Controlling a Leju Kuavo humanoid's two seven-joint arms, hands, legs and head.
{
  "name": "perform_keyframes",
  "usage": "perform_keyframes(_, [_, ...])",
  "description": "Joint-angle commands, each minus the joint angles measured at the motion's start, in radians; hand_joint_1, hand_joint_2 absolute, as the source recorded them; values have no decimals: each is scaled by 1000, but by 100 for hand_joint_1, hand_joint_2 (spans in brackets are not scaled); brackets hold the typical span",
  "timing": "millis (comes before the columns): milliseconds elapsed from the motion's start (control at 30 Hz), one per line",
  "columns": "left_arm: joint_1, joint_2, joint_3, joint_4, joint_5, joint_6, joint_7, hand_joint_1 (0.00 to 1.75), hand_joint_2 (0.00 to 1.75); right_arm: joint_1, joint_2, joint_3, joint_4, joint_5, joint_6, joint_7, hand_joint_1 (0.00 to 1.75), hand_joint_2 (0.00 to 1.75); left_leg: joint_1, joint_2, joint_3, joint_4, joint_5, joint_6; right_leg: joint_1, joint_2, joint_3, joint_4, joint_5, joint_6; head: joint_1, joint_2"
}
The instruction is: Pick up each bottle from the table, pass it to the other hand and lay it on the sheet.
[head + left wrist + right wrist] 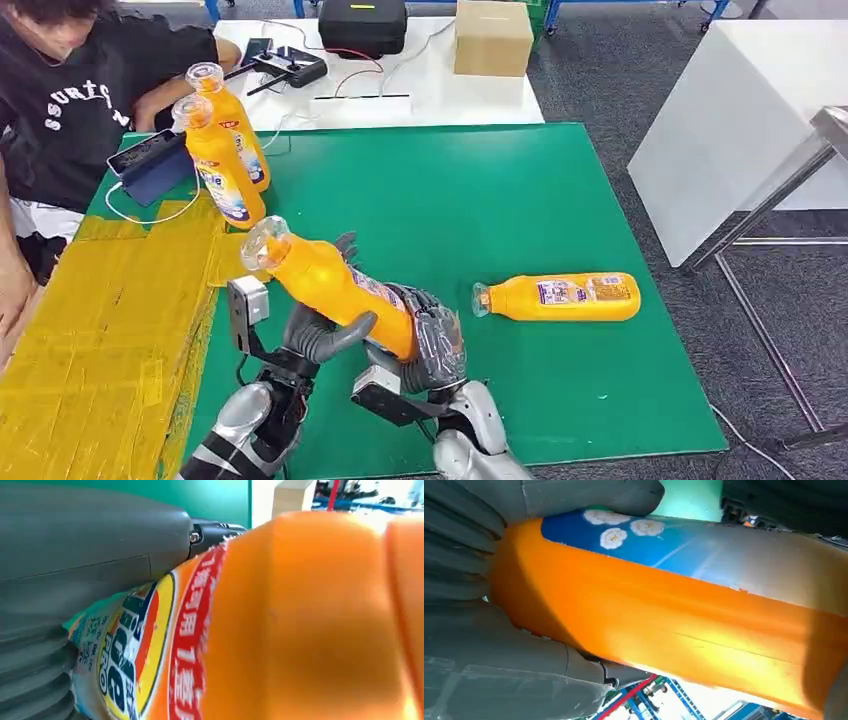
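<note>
Stretching across frame centre, a smooth green mat point(520, 200) meets a taped yellow sheet point(100, 330) lower left; both hands, left hand point(320, 335) and right hand point(432, 350), grasp a glossy orange bottle point(335, 285) lower centre.

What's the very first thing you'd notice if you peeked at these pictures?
Probably the orange bottle tilted in the air over the green table, gripped by both the left hand and the right hand at once. Next, another orange bottle lying on its side to the right, and two standing bottles at the far left beside a person.
</note>
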Motion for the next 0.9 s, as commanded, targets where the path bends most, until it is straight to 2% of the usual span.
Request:
perform_keyframes(33, [-50,-19,49,20,-8,26,-7,0,175,1,-23,52,77,15,0,-2,175,175,3,-2,4,0,-2,-4,3,-4,6,0,-2,-2,0,0])
perform_keyframes(233, [-52,-19,64,16,2,25,-3,0,175,1,-20,49,81,19,-3,-2,175,175,2,-2,1,0,0,-2,2,-2,2,-1,-1,-1,0,0])
perform_keyframes(400, [-58,-10,59,34,65,-52,28,0,175,-6,-17,49,91,18,-1,-6,175,175,2,-2,2,0,-1,-3,2,-3,3,-1,-1,-1,0,0])
perform_keyframes(433, [-57,-10,59,38,73,-60,29,175,175,-8,-17,49,93,18,0,-7,175,175,2,-2,3,0,-1,-3,2,-3,4,-1,-1,-2,0,0])
perform_keyframes(900, [-49,-6,57,65,140,-127,41,175,175,-15,-15,60,114,13,7,-14,175,175,2,-2,3,0,-1,-3,2,-3,4,-1,-1,-2,0,0])
